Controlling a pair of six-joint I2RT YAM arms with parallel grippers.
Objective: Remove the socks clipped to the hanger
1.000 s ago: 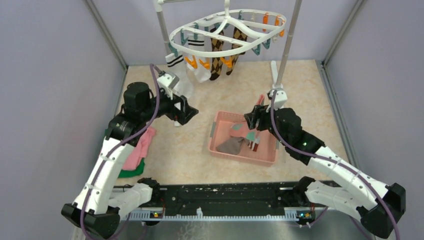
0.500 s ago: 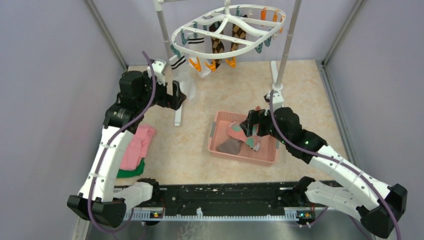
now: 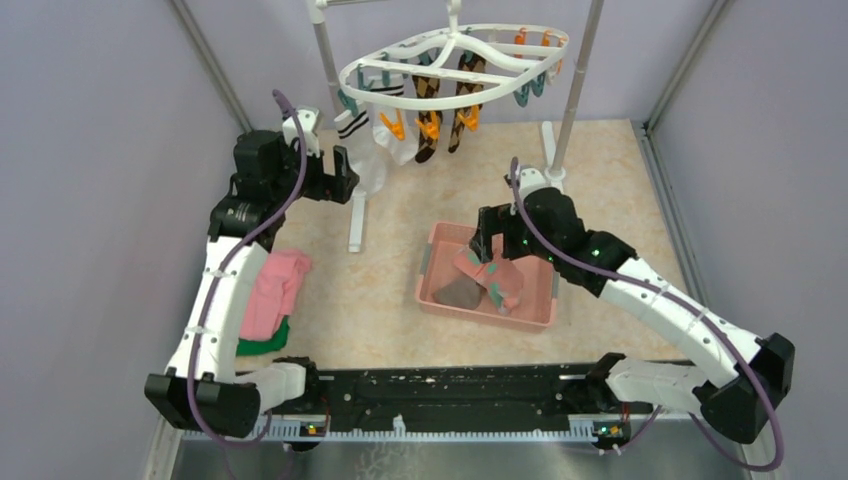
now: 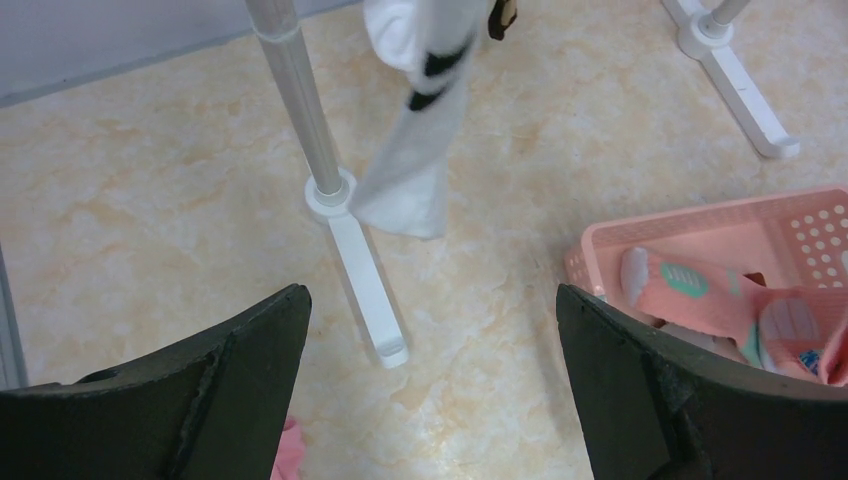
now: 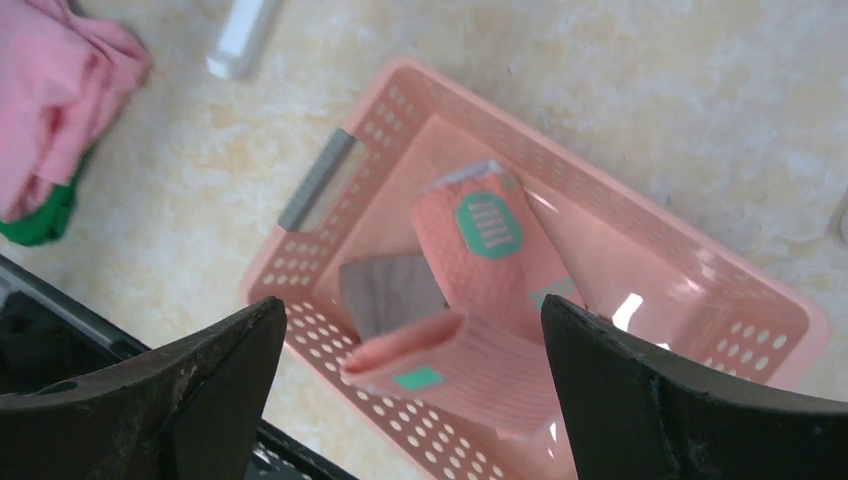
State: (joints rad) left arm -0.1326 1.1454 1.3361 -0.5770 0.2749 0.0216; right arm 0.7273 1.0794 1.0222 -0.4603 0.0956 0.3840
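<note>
The white oval hanger [image 3: 452, 40] hangs at the back with orange and teal clips. A white black-striped sock [image 3: 366, 152] and a brown argyle pair [image 3: 430, 115] hang clipped to it. My left gripper [image 3: 345, 172] is open and empty, just left of the striped sock, which shows ahead in the left wrist view [image 4: 415, 160]. My right gripper [image 3: 488, 238] is open and empty over the pink basket [image 3: 540, 318]. Inside the basket lie pink teal-spotted socks [image 5: 480, 240] and a grey-brown sock [image 5: 385, 290].
The rack's left pole [image 4: 295, 90] and its white foot [image 4: 365, 290] stand right by the striped sock. The right pole [image 3: 572, 95] stands behind the basket. Folded pink and green cloths [image 3: 272, 295] lie at the left. Grey walls close in both sides.
My left gripper has moved back and left, up beside the striped sock. The pink sock under my right gripper now lies in the basket. The hanger has swung slightly.
</note>
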